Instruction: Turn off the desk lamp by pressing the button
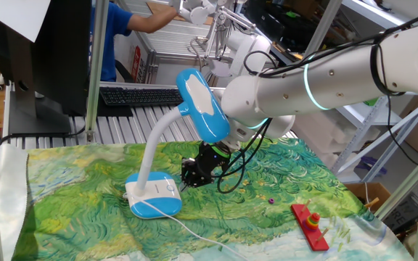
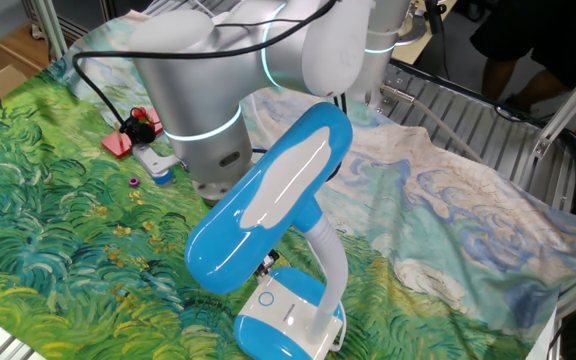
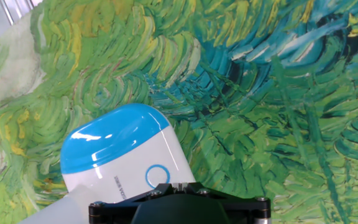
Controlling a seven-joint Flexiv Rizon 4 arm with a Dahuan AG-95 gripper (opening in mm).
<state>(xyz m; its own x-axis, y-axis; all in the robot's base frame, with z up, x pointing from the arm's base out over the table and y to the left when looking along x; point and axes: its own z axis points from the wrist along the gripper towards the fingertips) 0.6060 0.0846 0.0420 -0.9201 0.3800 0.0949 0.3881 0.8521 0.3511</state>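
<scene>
The desk lamp stands on the painted cloth. Its blue and white base point(image 1: 153, 197) is at the front left, with a white gooseneck point(image 1: 154, 145) and an oblong blue head point(image 1: 203, 106) above. The button point(image 3: 157, 176) is a small blue-ringed round mark on the base's white top plate; it also shows in the other fixed view point(image 2: 266, 297). My gripper point(image 1: 189, 176) hangs just right of the base, close above its edge. In the hand view its fingertips point(image 3: 178, 185) sit together, right beside the button. In the other fixed view the lamp head point(image 2: 268, 195) hides most of the gripper.
A red block toy point(image 1: 309, 225) lies at the front right, and a small purple bead point(image 1: 271, 201) lies between it and the lamp. The lamp's white cable point(image 1: 194, 233) runs off toward the front. A keyboard point(image 1: 140, 95) and a person are behind the table.
</scene>
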